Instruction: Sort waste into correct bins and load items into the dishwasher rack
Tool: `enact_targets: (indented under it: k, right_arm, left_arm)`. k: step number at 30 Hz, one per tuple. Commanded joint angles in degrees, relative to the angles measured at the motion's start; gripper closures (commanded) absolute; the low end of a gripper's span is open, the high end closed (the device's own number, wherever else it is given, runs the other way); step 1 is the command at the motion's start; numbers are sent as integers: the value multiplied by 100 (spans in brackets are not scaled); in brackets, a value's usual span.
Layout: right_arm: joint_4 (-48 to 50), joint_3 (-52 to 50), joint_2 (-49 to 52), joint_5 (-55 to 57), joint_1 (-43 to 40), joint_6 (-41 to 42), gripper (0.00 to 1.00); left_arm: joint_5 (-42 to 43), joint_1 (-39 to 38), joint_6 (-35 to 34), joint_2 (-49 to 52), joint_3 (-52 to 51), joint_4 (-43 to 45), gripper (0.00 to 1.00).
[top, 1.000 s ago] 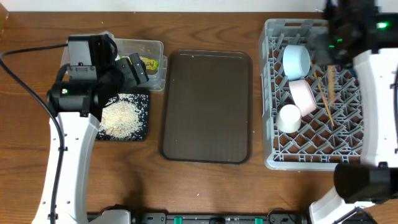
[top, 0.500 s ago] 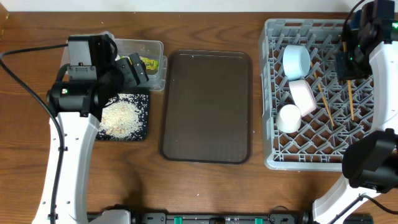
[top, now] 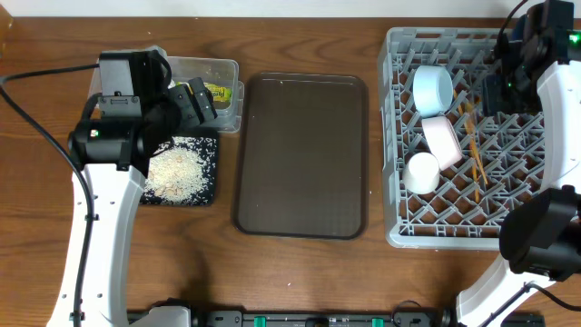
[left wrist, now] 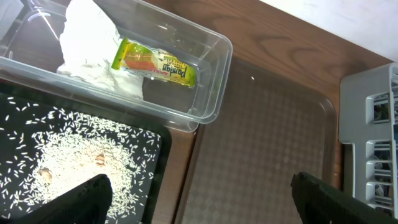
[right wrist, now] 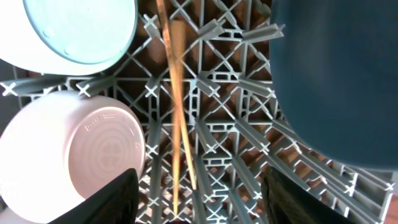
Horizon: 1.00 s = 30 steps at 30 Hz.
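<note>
Two chopsticks [right wrist: 178,106] are, as I judge it, what your next move turns on. They lie flat on the lattice of the rack [top: 436,238], straight beneath the right claw [right wrist: 199,202] and within the gap between its fingers. That claw stands apart with nothing in it. From above, the sticks' long axis runs from the counter's back edge toward its front edge, slanting a little toward the right edge as it comes forward. In the wrist view the fingers sit either side of that axis, so they already straddle the sticks crosswise.

The right arm is much the nearer one. The rack fills the counter's right side up to the back right corner. The left claw [left wrist: 202,199], also apart and empty, hovers near the back left corner. Below it, the napkin [left wrist: 87,43] and wrapper [left wrist: 155,62] lie in the clear tub [left wrist: 211,93], and the rice [left wrist: 74,162] is spread on the black tray [left wrist: 158,146].

Watch what you cannot see. The dark blue dish [right wrist: 336,81] shows only as a mass cut off by the wrist frame, and from above the right arm covers it. One of the sticks' far ends runs out of that frame. You cannot tell whether they are wedged between pegs or lying loose. The light blue bowl [right wrist: 74,25] and the pink bowl [right wrist: 74,149] crowd close beside them.
</note>
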Motion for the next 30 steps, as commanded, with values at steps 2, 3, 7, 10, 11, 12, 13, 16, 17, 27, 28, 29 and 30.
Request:
enact_targets:
  k: [2, 3, 7, 10, 11, 12, 13, 16, 17, 27, 28, 29, 30]
  right_arm:
    - [-68, -24, -9, -243, -42, 264, 40]
    - [-101, -24, -59, -326, -33, 264, 41]
    - [-249, 11, -450, -719, 44, 264, 41]
    - [-398, 55, -938, -990, 144, 264, 38]
    - [-446, 57, -1202, -1069, 197, 264, 37]
    - [-485, 57, -1438, -1119, 240, 267, 32]
    - [-518, 57, -1655, -1134, 284, 267, 19]
    - [-658, 55, -2398, -1134, 393, 330, 1]
    - [-695, 55, -2625, -1145, 417, 330, 1]
    - [-1150, 55, -4389, -879, 455, 308, 1]
    - [-1263, 55, -4527, -833, 455, 308, 1]
    - [-1344, 55, -4680, -787, 452, 310, 1]
    - [-1370, 48, -4798, -789, 452, 310, 1]
  left_arm:
    - [-33, 20, 9, 20, 9, -11, 5]
    - [-33, 20, 9, 20, 9, -11, 5]
    - [-33, 20, 9, 20, 9, -11, 5]
    - [-33, 20, 9, 20, 9, -11, 5]
    - [-33, 20, 9, 20, 9, -11, 5]
    - [-33, 20, 9, 20, 9, -11, 5]
    - [-33, 20, 9, 20, 9, -11, 5]
    - [-33, 20, 9, 20, 9, -11, 5]
    - [-33, 20, 9, 20, 9, -11, 5]
    - [-33, 20, 9, 20, 9, -11, 5]
    - [-33, 20, 9, 20, 9, -11, 5]
    - [-33, 20, 9, 20, 9, -13, 5]
    - [-33, 20, 9, 20, 9, -11, 5]
